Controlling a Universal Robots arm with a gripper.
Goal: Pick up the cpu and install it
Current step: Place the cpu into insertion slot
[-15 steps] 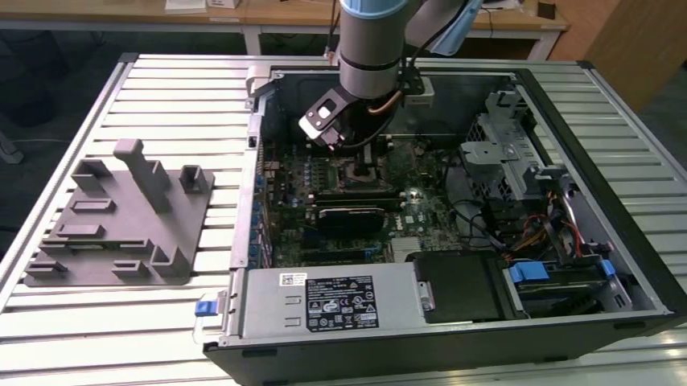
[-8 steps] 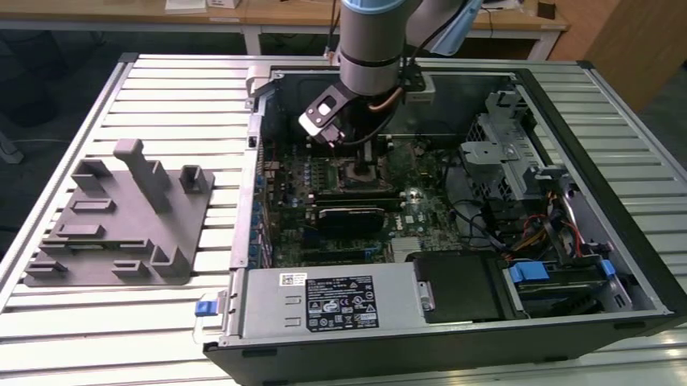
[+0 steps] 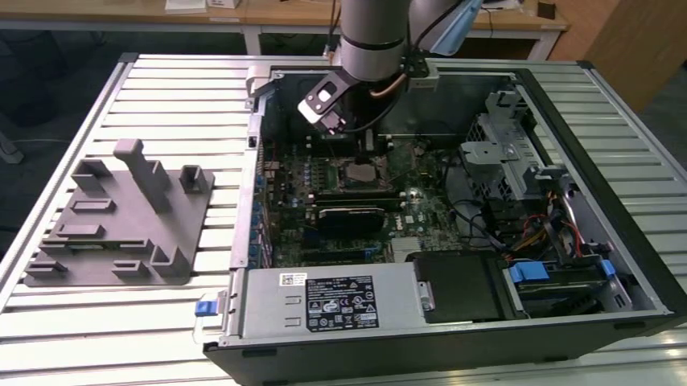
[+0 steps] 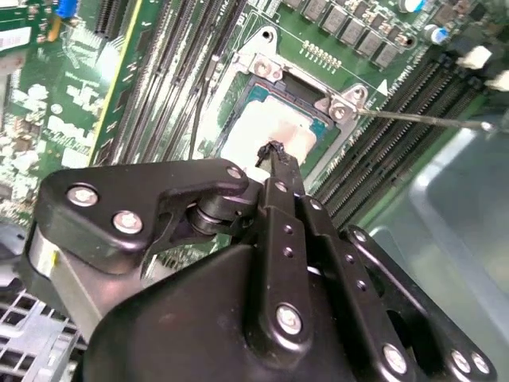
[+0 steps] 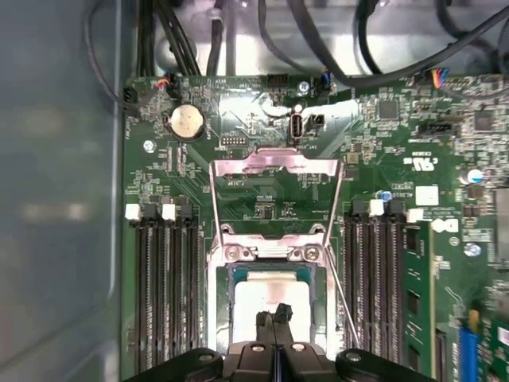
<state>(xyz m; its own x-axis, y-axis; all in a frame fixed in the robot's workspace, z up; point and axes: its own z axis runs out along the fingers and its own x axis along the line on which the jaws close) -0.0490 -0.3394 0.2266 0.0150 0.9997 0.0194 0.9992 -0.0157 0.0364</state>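
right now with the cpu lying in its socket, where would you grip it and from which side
Probably from straight above, by two opposite thin edges. The cpu lies flat, sunk inside the socket frame, with the load plate swung open and memory slots flanking it, so a sideways approach looks blocked. The tool sits over its shiny top.

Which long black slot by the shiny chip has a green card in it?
The outermost slot on the side away from the case wall; the others by the cpu sit empty.
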